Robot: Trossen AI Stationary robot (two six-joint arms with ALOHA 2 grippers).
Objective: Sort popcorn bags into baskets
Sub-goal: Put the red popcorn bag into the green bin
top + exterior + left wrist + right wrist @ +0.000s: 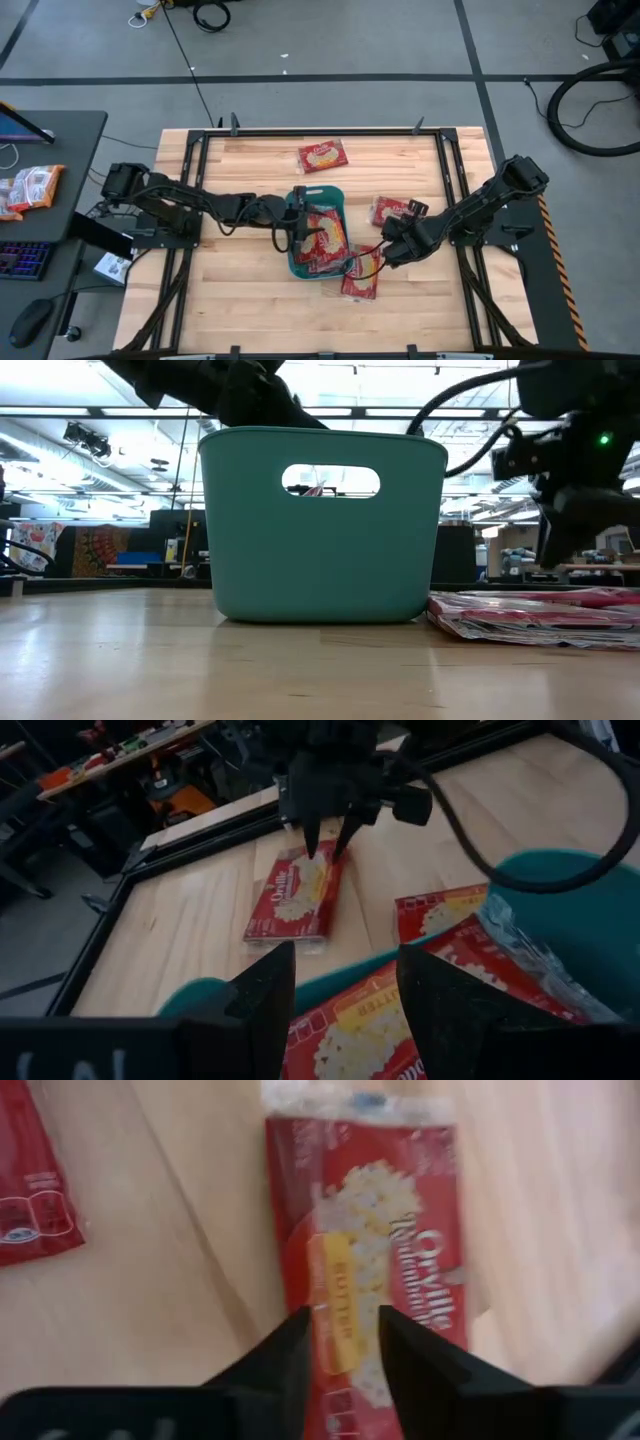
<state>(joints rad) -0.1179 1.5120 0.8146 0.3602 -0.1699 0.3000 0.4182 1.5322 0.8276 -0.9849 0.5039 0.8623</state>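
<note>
My workspace is evenly and brightly lit from above, so the wooden table (250,300) shows only soft, short shadows under my arms. From table height, ceiling strip lights (90,410) glow behind the teal bin (322,525), leaving my arms as dark silhouettes. My right wrist's close look at a popcorn bag (385,1270) is blurred and washed pale.

Robotics lab or workshop: wooden counter (250,290) on taped grey floor (350,40), loose cables (590,110), keyboard (22,260) and mouse (30,322) lower left.
</note>
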